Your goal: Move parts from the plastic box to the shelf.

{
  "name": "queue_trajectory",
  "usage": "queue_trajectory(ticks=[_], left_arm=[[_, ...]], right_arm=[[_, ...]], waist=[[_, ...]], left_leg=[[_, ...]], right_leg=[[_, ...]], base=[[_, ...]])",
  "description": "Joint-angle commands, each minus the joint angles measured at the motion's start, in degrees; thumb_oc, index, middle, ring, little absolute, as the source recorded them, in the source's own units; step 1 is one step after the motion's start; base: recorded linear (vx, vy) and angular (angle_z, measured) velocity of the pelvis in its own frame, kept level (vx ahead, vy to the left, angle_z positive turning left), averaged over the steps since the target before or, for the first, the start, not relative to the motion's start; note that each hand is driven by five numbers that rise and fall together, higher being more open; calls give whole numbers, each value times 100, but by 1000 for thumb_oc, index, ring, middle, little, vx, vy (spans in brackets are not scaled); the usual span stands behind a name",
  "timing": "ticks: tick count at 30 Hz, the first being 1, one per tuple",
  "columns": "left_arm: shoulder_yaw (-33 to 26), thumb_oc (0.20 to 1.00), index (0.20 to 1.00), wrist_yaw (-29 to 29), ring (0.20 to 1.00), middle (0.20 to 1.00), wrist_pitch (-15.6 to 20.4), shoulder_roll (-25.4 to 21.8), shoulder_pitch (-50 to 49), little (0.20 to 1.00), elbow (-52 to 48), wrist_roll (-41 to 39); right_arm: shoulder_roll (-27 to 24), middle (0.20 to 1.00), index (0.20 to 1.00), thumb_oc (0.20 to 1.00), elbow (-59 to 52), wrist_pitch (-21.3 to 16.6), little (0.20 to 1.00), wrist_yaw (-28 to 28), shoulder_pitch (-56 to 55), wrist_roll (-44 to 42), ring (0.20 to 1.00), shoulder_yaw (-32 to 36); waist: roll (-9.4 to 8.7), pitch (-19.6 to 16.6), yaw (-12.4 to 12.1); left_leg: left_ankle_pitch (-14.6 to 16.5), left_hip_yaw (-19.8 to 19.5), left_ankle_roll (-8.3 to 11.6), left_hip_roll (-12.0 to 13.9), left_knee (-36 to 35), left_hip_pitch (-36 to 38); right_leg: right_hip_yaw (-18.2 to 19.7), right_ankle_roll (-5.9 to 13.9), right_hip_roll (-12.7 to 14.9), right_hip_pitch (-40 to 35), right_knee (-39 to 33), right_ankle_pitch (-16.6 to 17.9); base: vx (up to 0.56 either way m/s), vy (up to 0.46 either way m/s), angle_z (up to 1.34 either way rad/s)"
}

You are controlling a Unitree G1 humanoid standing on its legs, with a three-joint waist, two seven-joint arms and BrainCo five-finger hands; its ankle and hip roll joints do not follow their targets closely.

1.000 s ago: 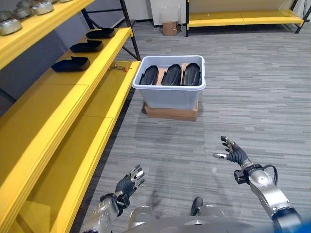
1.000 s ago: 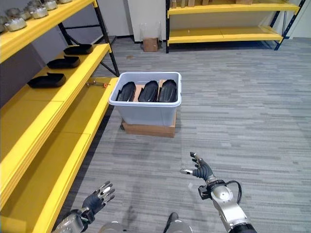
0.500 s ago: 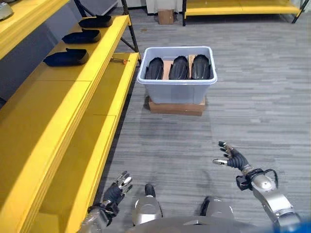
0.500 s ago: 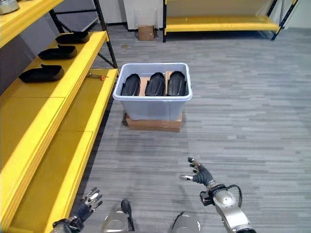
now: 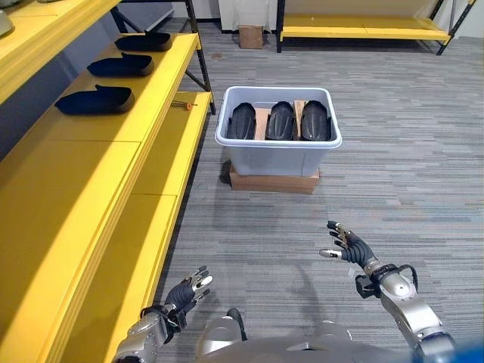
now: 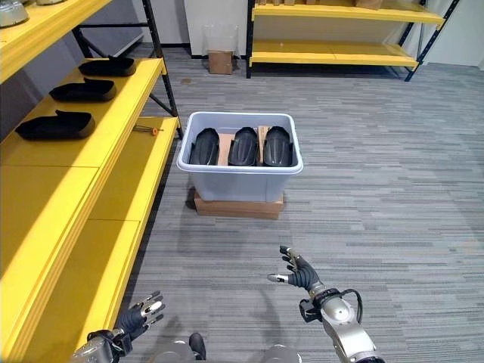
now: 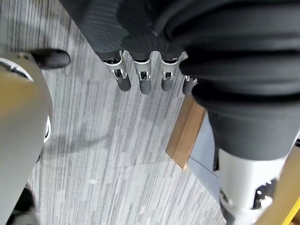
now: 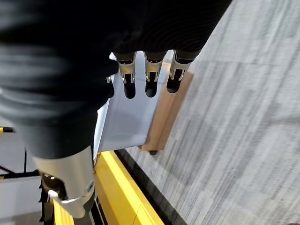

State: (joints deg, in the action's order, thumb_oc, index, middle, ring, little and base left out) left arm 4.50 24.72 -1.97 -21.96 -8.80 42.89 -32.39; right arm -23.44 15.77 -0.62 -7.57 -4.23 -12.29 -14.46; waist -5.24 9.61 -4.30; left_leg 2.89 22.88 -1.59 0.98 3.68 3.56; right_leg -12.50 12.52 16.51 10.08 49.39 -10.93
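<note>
Plastic box farther off than before

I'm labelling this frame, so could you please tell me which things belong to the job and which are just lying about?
Job: plastic box; three black parts in it; three parts on the yellow shelf; both open hands.
Lying about: board under the box; cardboard box; screwdriver; far shelf.

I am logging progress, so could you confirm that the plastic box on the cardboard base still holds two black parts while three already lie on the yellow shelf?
Not quite: the plastic box holds three black parts, as the left eye view shows. Three do lie on the yellow shelf.
</note>
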Motion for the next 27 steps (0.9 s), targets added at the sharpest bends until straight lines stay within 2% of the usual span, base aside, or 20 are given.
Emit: queue_trajectory(ticks=[1,2,4,5,6,7,8,9,10,13,15,16,17,20,24,26,27], left_arm=[[150,1000,1000,149,1000,1000,300,128,-117,1000,-156,259],[173,1000,1000,159,1000,1000,325,138,-137,1000,-189,219],[196,1000,1000,178,1000,1000,339,114,-157,1000,-317,52],[197,1000,1000,220,1000,1000,275,74,-130,1000,-404,-64],[206,1000,1000,234,1000,1000,256,65,-125,1000,-419,-85],[241,1000,1000,171,1000,1000,62,-5,-9,1000,-553,-198],[307,1000,1000,123,1000,1000,-37,-17,37,1000,-561,-206],[318,1000,1000,118,1000,1000,-53,-19,45,1000,-561,-204],[467,1000,1000,124,1000,1000,-45,-1,99,1000,-512,42],[745,1000,1000,48,1000,1000,212,63,15,1000,-403,-13],[763,1000,1000,86,1000,1000,244,74,-34,1000,-414,-63],[765,1000,1000,86,1000,1000,277,79,-75,1000,-444,-40],[762,1000,1000,83,1000,1000,349,68,-177,1000,-459,8],[724,1000,1000,152,1000,1000,385,81,-262,1000,-452,-24],[575,1000,1000,188,1000,1000,293,106,-434,1000,-526,25],[521,1000,1000,203,1000,1000,280,121,-492,1000,-531,-4],[454,1000,1000,239,1000,1000,253,133,-542,1000,-519,-47]], right_arm=[[-146,1000,1000,1000,-138,-436,1000,230,197,-45,1000,55],[-153,1000,1000,1000,-126,-482,1000,250,205,-6,1000,46],[-165,1000,1000,1000,-126,-541,1000,242,255,77,1000,67],[-175,1000,1000,1000,-158,-556,1000,258,278,117,1000,83],[-178,1000,1000,1000,-164,-560,1000,273,273,130,1000,88],[-240,1000,1000,1000,-250,-513,1000,249,295,77,1000,140],[-251,1000,1000,1000,-288,-482,1000,233,290,25,1000,172],[-251,1000,1000,1000,-298,-474,1000,238,285,19,1000,180],[-242,1000,1000,1000,-310,-431,1000,286,292,-7,1000,207],[-243,1000,1000,1000,-316,-422,1000,316,237,16,1000,246],[-236,1000,1000,1000,-346,-398,1000,358,198,37,1000,229],[-234,1000,1000,1000,-374,-388,1000,390,170,59,1000,230],[-223,1000,1000,1000,-392,-423,1000,473,76,47,1000,257],[-194,1000,1000,1000,-364,-486,1000,629,-43,70,1000,285],[-199,1000,1000,1000,-270,-420,1000,831,-39,130,1000,382],[-222,1000,1000,1000,-229,-406,1000,808,-2,129,1000,385],[-259,1000,1000,1000,-197,-398,1000,733,42,186,1000,383]], waist=[[436,-125,-82],[479,-80,-38],[512,45,71],[553,115,92],[527,137,109],[467,273,163],[383,345,229],[410,378,233],[327,468,328],[396,597,427],[476,621,413],[458,632,423],[350,644,461],[310,600,458],[200,451,320],[212,416,298],[222,355,283]], left_leg=[[186,-435,-650,-629,-226,-280],[216,-430,-646,-609,-225,-190],[289,-411,-533,-562,-198,-11],[204,-345,-437,-434,-192,14],[294,-428,-408,-490,-210,100],[356,-410,-225,-433,-260,320],[463,-443,-170,-458,-277,473],[507,-462,-163,-432,-283,538],[574,-555,-134,-453,-280,647],[685,-731,-60,-273,-215,820],[781,-747,-37,-183,-205,904],[785,-737,-32,-181,-176,900],[758,-770,-45,-214,-34,816],[899,-826,-27,-170,188,774],[1033,-488,19,29,736,633],[1134,-433,25,115,876,642],[1216,-369,35,186,955,698]], right_leg=[[-354,85,-215,-688,289,1599],[-366,42,-246,-489,311,1483],[-448,-11,-309,-107,-173,1305],[-665,-157,-311,-33,-671,1347],[-612,-46,-263,-59,-704,1246],[-953,-18,-58,12,-1985,1566],[-985,32,46,165,-2714,1914],[-993,61,9,100,-2850,1977],[-883,36,107,315,-3698,2502],[-577,22,183,677,-4433,2599],[-537,92,162,653,-4454,2523],[-513,99,191,656,-4465,2560],[-382,85,166,425,-4653,2632],[-270,170,140,192,-4633,2588],[-906,37,262,-229,-4103,2036],[-1019,-4,253,-254,-3872,1860],[-1134,-91,239,-233,-3673,1694]], base=[[124,188,18],[150,127,30],[121,37,-21],[97,-21,-61],[215,-90,-49],[299,-126,-27],[252,-143,-39],[220,-170,-42],[242,-152,-17],[294,-119,28],[212,-37,16],[329,-179,12],[318,-182,9],[431,-167,42],[406,-157,22],[430,-154,7],[438,-159,0]])
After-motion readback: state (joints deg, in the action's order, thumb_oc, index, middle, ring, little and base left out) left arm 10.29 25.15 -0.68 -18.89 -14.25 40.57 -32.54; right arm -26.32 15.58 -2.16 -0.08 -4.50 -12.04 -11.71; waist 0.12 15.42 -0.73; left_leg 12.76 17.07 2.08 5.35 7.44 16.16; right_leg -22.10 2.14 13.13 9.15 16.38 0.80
